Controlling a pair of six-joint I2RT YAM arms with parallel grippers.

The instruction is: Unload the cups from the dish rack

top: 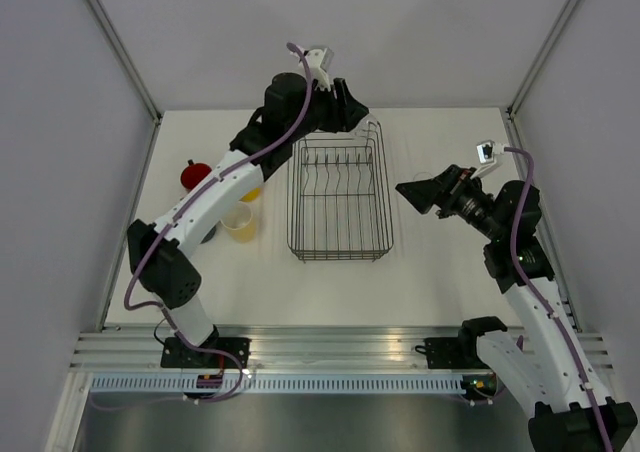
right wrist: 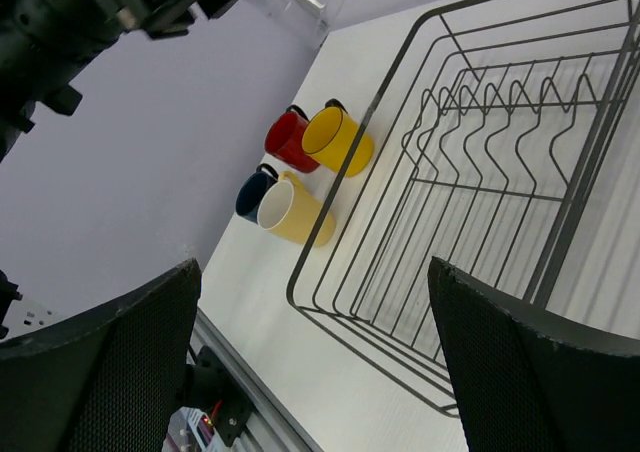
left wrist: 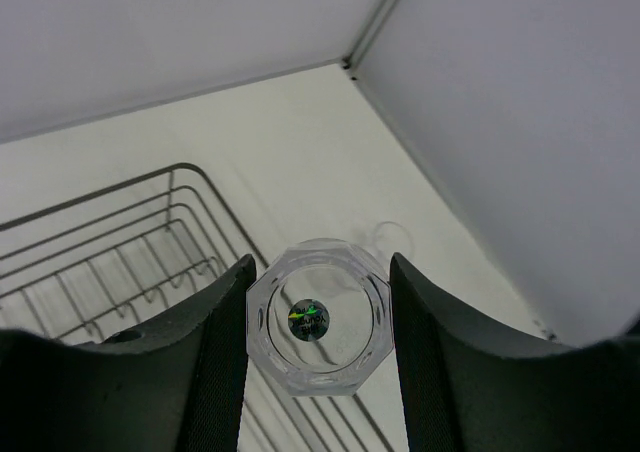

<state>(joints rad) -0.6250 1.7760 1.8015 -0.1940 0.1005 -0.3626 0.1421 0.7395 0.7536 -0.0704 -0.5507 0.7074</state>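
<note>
My left jaws are clamped on a clear glass tumbler [left wrist: 318, 317], one finger on each side of it. I hold it up in the air by the far edge of the dish rack [top: 338, 212], close to the rack's far right corner. So this is the carrying step: the glass is out of the rack and not yet set down.

My right jaws are wide apart with nothing in them. They hang over the counter [top: 440, 272] just right of the rack.

Four mugs sit together on the counter's left side, beside the rack: the red mug [right wrist: 288, 137], the orange-yellow mug [right wrist: 338, 137], the dark blue mug [right wrist: 252, 194] and the pale cream-yellow mug [right wrist: 295, 212]. I see no cup inside the rack (its wires look bare in both views).

Next, I think I must carry the glass to my right jaws, close them on it, then let go with my left. A faint ring [left wrist: 388, 234] near the counter's far right corner may be another glass, so I should not bump it.
</note>
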